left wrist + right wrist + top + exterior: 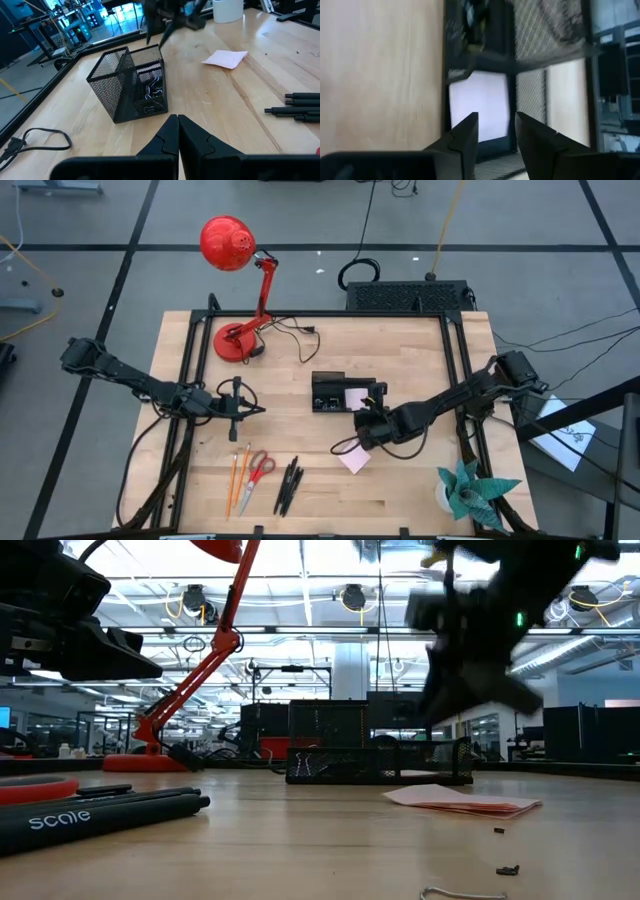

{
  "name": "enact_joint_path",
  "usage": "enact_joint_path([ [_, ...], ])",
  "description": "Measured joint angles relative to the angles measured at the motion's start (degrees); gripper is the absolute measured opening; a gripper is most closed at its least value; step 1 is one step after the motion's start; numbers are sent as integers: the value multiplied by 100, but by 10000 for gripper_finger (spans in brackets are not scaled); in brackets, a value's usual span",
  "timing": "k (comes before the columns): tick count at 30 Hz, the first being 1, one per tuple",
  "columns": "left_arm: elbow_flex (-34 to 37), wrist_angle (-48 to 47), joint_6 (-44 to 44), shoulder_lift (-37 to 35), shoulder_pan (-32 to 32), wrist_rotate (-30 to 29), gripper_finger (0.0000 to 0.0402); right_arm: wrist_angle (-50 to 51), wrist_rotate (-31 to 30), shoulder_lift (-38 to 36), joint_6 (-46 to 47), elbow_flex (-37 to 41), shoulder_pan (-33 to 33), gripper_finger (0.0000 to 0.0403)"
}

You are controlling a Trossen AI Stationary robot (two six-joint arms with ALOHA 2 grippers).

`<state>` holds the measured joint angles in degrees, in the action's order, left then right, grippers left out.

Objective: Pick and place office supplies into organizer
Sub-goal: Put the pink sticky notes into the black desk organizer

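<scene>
The black mesh organizer [343,393] stands mid-table, with a pale pink pad [479,102] lying in one compartment. My right gripper [366,420] hovers open at the organizer's near edge, and its fingers [495,127] are empty above that pad. Another pink sticky pad [355,458] lies flat on the table just nearer. Orange pencils [238,478], red-handled scissors [260,468] and black pens [290,485] lie near the front edge. My left gripper [240,405] is shut and empty, left of the organizer [132,85].
A red desk lamp [240,290] stands at the far left with its cord [295,335] trailing on the wood. A teal paper plant [470,490] sits at the near right corner. Tiny black clips [508,869] lie at the front.
</scene>
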<state>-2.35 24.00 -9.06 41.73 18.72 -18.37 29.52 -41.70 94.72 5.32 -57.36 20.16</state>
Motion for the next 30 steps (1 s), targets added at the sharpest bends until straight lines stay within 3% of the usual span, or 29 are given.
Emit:
enact_joint_path([
  [4,0,-1,-4,0,0,0,5,-188,687,-509,-24,-319,188,120],
  [9,0,1,-6,-1,0,0,5,-866,2950,-787,-134,-396,130,120],
  [11,0,3,-5,-1,0,0,5,-1007,3485,-674,-163,-396,42,121],
  [21,0,11,-53,-1,0,7,5,-1071,4992,224,-456,-385,-566,121],
  [30,0,-13,-95,1,0,4,5,-906,5526,284,-936,-385,-880,123],
])
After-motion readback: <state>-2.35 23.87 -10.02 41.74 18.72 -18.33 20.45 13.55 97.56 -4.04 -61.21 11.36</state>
